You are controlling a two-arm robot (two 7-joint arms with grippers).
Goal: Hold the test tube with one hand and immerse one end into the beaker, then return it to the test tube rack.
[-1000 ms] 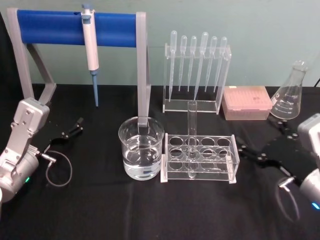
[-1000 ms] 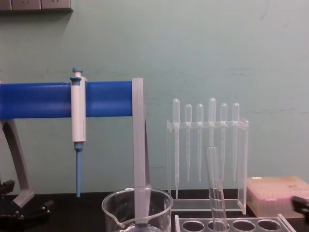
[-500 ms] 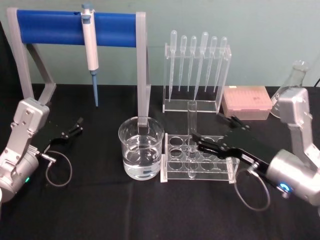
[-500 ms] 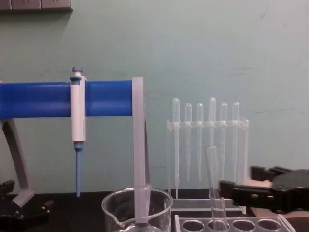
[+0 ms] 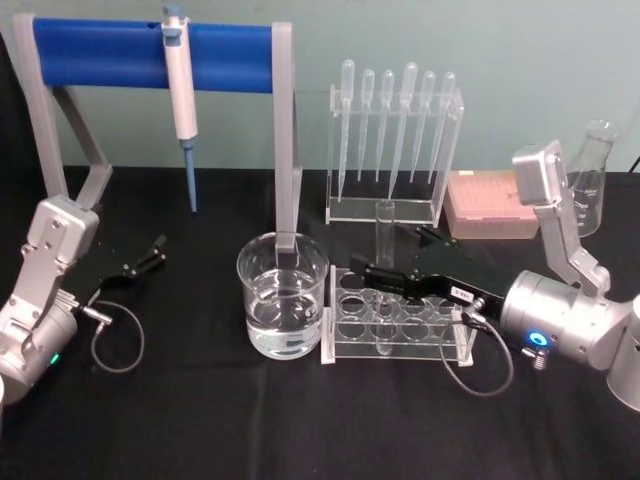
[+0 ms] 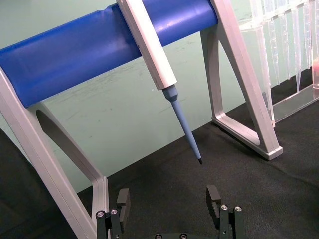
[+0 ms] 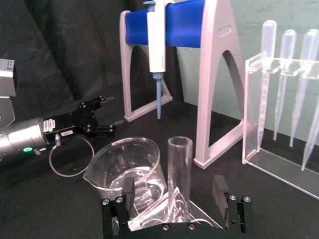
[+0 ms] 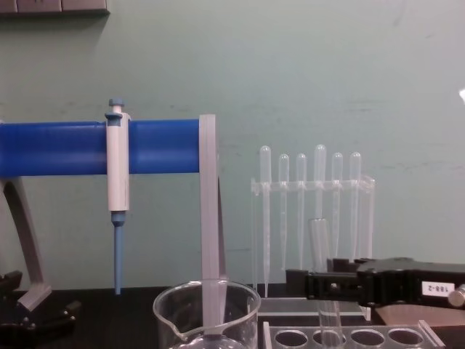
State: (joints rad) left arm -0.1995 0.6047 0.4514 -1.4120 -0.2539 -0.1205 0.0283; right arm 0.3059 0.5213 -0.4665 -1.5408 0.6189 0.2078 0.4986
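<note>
The test tube (image 5: 383, 222) is in rack (image 5: 440, 330), right of beaker (image 5: 283, 300); right claw (image 7: 173, 191) wide around its middle, no grip yet. Thin slippery glass, prob. light: squeeze gently above rack; left claw (image 6: 168, 199) wide, parked left.

Okay so I count one tube (image 5: 384, 238), one beaker (image 5: 282, 312), six pipettes (image 5: 408, 120), one pipettor (image 5: 184, 95), one flask (image 5: 591, 185), one pink box (image 5: 492, 205), two clear racks (tube rack (image 5: 425, 350), pipette rack (image 5: 385, 213)) and one big blue stand (image 5: 100, 55).

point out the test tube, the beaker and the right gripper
test tube (image 5: 384, 222), head view, upper wall
beaker (image 5: 282, 330), head view, front wall
right gripper (image 7: 174, 186), right wrist view, between its fingers
</note>
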